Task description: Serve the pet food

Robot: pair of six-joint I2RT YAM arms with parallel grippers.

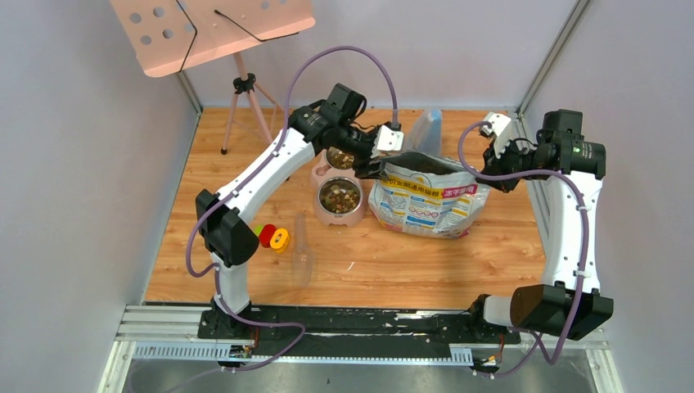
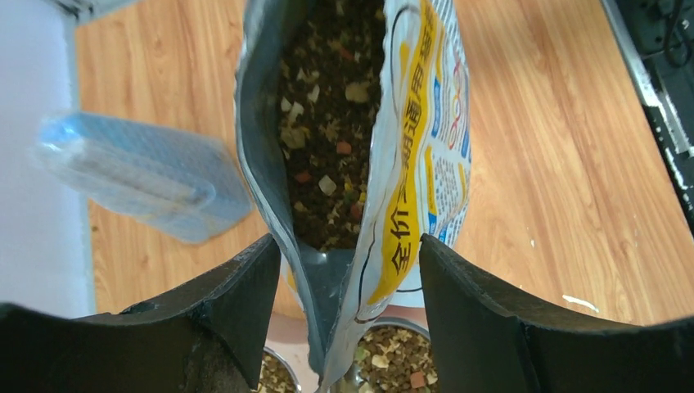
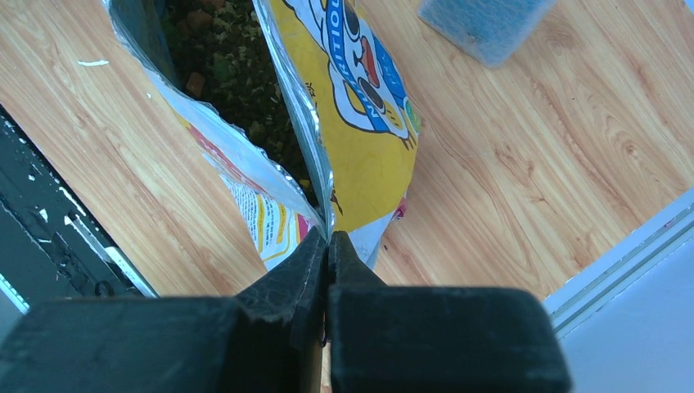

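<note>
The left gripper (image 2: 350,255) has its jaws apart, straddling one corner of the printed bag (image 2: 430,155) without clamping it. Just under that corner sits the pink bowl (image 1: 339,219), which holds kibble. Beyond the fingers, the pet food (image 2: 327,123) fills the bag's open slit. Only the wrist views look into it. Its long axis runs away toward the right gripper (image 3: 327,237), which is pinched on the far corner. A clear, blue-tinted container stands behind the bag. Only the overhead view shows a red-and-yellow toy (image 1: 272,237).
</note>
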